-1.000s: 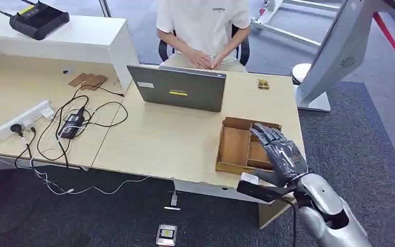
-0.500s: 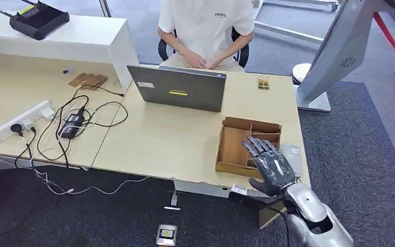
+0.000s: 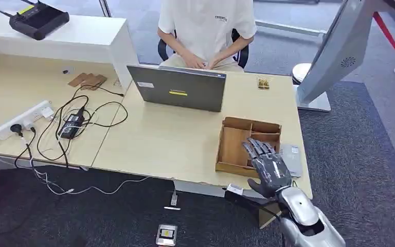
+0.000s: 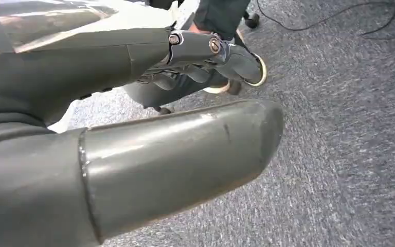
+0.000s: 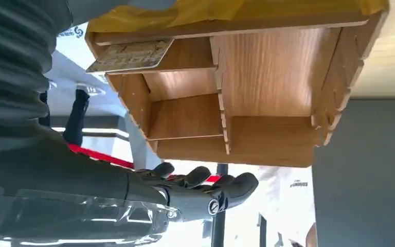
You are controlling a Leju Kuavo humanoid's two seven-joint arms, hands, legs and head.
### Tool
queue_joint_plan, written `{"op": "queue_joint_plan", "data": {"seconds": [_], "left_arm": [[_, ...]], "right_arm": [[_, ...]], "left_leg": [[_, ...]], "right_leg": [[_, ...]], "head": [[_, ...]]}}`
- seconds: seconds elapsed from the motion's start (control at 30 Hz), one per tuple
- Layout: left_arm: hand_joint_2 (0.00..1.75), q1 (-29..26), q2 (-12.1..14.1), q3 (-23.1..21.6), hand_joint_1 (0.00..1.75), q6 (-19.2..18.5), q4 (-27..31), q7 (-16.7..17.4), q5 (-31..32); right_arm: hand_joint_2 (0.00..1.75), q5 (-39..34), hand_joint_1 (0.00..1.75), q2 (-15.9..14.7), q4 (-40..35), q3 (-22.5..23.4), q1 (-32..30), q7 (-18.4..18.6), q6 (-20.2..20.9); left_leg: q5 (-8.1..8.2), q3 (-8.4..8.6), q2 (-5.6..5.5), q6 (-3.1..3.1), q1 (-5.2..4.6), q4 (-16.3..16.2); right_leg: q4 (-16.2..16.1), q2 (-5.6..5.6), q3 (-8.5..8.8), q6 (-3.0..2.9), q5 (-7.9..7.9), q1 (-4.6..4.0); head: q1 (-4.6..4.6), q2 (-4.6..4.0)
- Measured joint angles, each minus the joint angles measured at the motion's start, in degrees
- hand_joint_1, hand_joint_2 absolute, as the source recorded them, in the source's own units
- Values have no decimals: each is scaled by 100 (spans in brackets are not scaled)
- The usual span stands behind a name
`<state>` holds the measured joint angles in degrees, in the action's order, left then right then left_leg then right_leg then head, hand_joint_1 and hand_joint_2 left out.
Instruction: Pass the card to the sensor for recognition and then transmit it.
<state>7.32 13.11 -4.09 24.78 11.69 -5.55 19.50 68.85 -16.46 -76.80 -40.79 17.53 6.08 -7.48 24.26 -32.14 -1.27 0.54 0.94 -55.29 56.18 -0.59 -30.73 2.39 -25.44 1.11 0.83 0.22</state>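
A wooden divided box [image 3: 235, 144] stands near the table's front right corner. In the right wrist view a yellowish patterned card [image 5: 131, 55] lies in one compartment of the box [image 5: 267, 72]. My right hand [image 3: 268, 167] hovers over the box's near right part with its fingers stretched out and nothing in them; the fingers [image 5: 195, 193] are apart from the card. A flat grey sensor pad [image 3: 291, 158] lies on the table just right of the box. My left hand [image 4: 200, 56] hangs over grey carpet, fingers loosely extended, empty.
A second small card [image 3: 263, 83] lies at the table's far side, right of a grey laptop [image 3: 181, 88]. A person [image 3: 205, 25] sits behind the laptop. A power strip [image 3: 23, 119] and cables lie at the left. A white stand [image 3: 334, 51] rises at the right.
My right hand has moved lower, uncovering the grey pad beside the box. The person's hands shifted slightly.
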Motion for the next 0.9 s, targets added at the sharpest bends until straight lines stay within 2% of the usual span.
{"op": "queue_joint_plan", "data": {"seconds": [0.2, 0.63, 0.9], "left_arm": [[0, -15, 0, 42, 0, 2, -4, 41, 11], [0, -29, 2, 92, 0, 0, -13, 105, 50], [0, -33, 2, 123, 0, 0, -22, 144, 57]], "right_arm": [[175, 131, 0, 57, 301, 9, 48, 157, -292], [175, 205, 0, 59, 524, 13, -15, 279, -347], [175, 190, 0, -11, 524, 81, -92, 430, -618]], "left_leg": [[0, 1, 0, 0, 0, 0], [0, 2, 0, 0, 0, 0], [0, 2, 1, 0, 0, -1]], "right_leg": [[0, 0, 1, 0, 0, 0], [0, 0, 0, 0, 0, 0], [-1, 0, 0, 0, 0, 0]], "head": [[0, 0], [0, 0], [0, 0]]}}
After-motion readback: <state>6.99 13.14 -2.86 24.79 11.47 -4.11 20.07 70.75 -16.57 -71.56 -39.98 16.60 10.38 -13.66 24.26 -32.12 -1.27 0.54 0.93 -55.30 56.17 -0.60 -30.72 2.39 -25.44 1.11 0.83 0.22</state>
